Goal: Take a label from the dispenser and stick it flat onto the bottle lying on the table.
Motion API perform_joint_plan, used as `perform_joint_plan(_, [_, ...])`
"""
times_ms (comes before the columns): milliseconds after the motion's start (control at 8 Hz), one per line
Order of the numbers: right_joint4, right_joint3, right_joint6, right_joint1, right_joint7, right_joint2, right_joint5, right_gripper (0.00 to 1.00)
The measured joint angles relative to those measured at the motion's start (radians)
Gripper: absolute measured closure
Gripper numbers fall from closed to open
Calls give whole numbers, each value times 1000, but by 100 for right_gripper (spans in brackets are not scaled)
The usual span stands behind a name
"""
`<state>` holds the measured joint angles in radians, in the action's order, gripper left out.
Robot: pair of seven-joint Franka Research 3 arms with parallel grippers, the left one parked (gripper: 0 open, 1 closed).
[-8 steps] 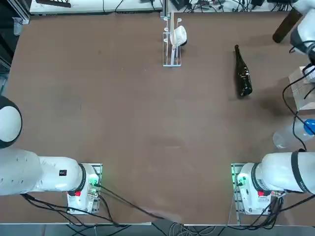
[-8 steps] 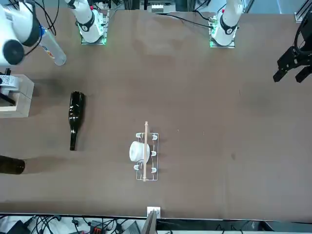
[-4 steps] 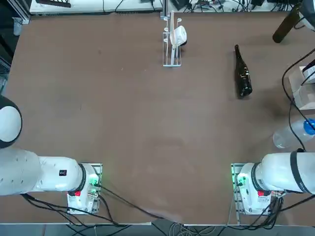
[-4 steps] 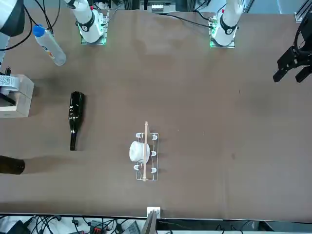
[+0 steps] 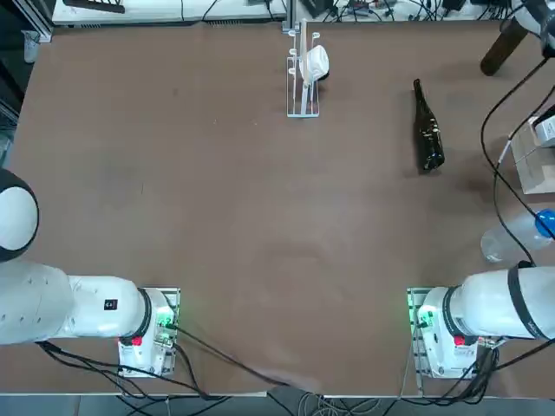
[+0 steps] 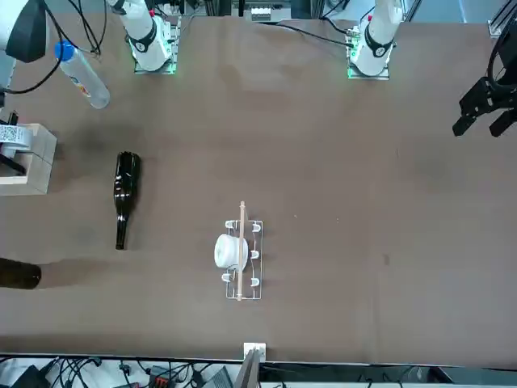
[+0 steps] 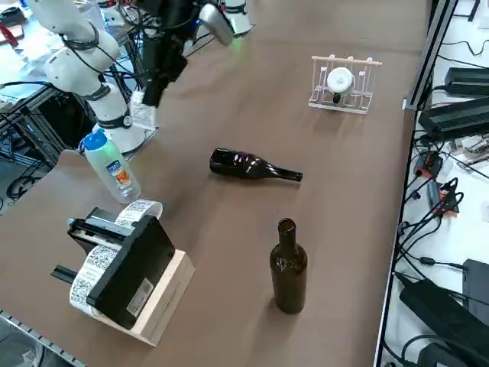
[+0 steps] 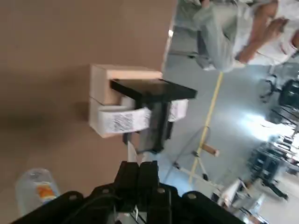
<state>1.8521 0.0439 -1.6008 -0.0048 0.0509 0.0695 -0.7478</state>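
My right tool (image 8: 138, 165) is closed, apparently on a label (image 8: 132, 152); bottle (image 5: 429, 139) lies toward 10 o'clock, neck near 12.

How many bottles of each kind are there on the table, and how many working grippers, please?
Dark glass bottle, lying: 1
Brown glass bottle, upright: 1
Clear plastic bottle, blue cap: 1
Right gripper, at the robot's right side: 1
Total: 4

Tabletop (image 5: 260, 217) matte brown, plastic btl cap (image 7: 95, 140) blue, label roll (image 7: 90, 277) white w/ blk print.
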Motion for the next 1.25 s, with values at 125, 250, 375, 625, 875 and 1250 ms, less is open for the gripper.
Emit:
perform_joint_plan(125, [-27, -1, 1, 28, -2, -10, 58, 98])
perform_joint_plan(250, [-65, -2, 2, 60, -7, -28, 114, 98])
perform_joint_plan(375, [-118, -3, 19, 97, -12, -61, 157, 98])
perform_joint_plan(625, [-266, -4, 98, 175, -91, -173, 247, 98])
perform_joint_plan(875, [-349, -4, 127, 232, -230, -266, 320, 98])
perform_joint_plan(1250, [-371, -1, 121, 244, -409, -307, 482, 98])
